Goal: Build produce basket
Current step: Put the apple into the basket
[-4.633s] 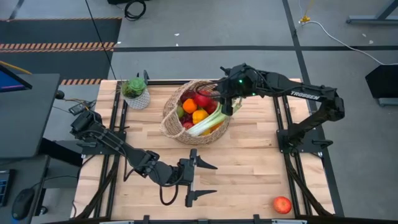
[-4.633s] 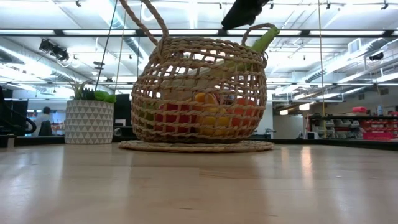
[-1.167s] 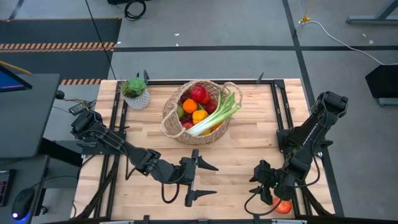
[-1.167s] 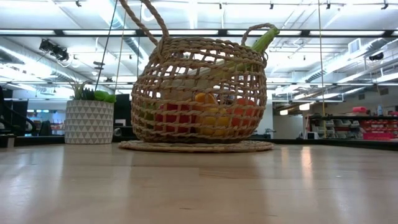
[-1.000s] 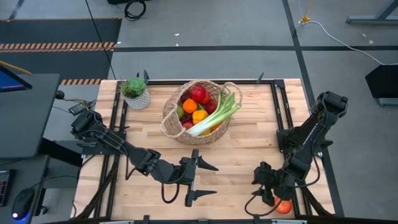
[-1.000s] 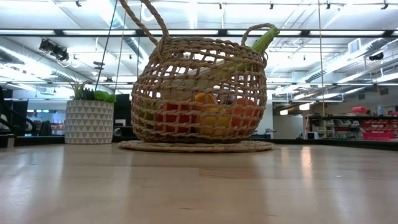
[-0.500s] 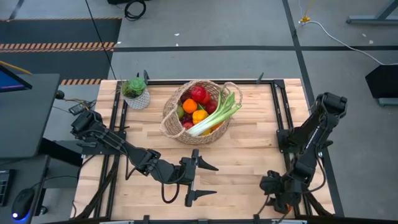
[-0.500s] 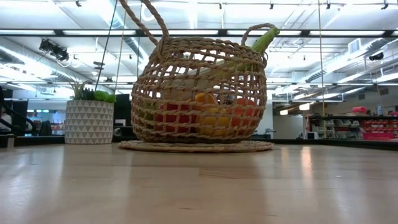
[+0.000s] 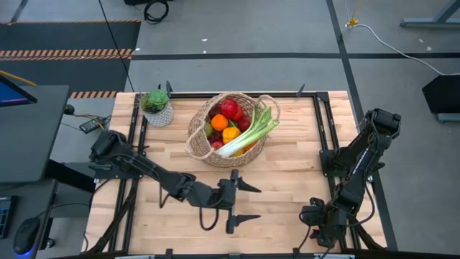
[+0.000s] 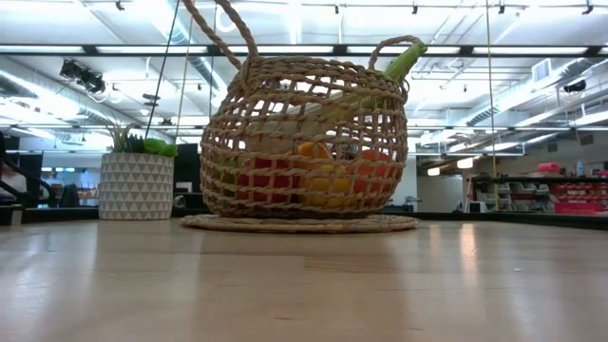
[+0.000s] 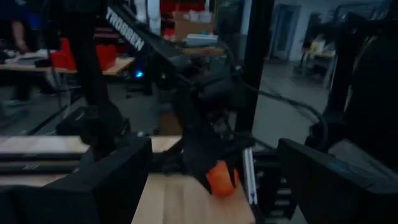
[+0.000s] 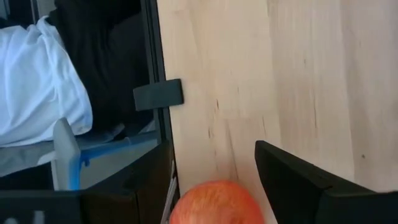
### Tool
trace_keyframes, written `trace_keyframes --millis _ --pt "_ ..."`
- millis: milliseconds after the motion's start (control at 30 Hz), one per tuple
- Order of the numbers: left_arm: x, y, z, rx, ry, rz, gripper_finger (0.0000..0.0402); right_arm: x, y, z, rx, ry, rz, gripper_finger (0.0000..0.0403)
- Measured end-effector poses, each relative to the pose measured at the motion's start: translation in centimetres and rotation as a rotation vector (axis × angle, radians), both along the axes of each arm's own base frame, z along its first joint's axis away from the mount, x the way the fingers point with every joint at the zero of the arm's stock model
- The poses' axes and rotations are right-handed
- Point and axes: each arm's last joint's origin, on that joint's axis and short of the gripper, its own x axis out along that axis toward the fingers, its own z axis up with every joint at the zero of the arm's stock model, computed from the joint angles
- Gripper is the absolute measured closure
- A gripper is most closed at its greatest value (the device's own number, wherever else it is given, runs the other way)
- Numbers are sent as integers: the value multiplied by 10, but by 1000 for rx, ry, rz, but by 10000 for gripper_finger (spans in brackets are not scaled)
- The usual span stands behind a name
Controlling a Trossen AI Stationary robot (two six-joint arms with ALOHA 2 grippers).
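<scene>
- Right gripper (image 12: 214, 186) sits at the table's near right corner with an apple (image 12: 214, 202) between its half-spread fingers — close squarely before lifting toward the basket (image 9: 227, 129).
- Whether the fingers touch the apple is unclear (from above the arm hides it).
- Left gripper (image 9: 244, 201) waits mid-table, wide open.

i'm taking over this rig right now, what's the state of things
Left gripper: open, empty, high over the table's front middle.
Right gripper: down at the front right corner, fingers either side of the last apple; whether it is gripped cannot be told.
Basket: at the back middle, holding the leek, oranges and other fruit.
Left to do: carry that apple into the basket.
</scene>
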Motion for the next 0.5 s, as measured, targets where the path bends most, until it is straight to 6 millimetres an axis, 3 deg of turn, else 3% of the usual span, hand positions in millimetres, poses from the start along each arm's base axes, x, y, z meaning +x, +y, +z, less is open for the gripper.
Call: trace_keyframes --millis 233,367,500 --pt "21 9 -14 20 -69 -111 47 -2 -1 2 74 132 31 168" --pt "30 10 -26 33 -100 -115 47 -2 0 10 136 216 34 168" --pt "32 11 -25 30 -151 -129 47 -1 2 21 198 256 32 168"
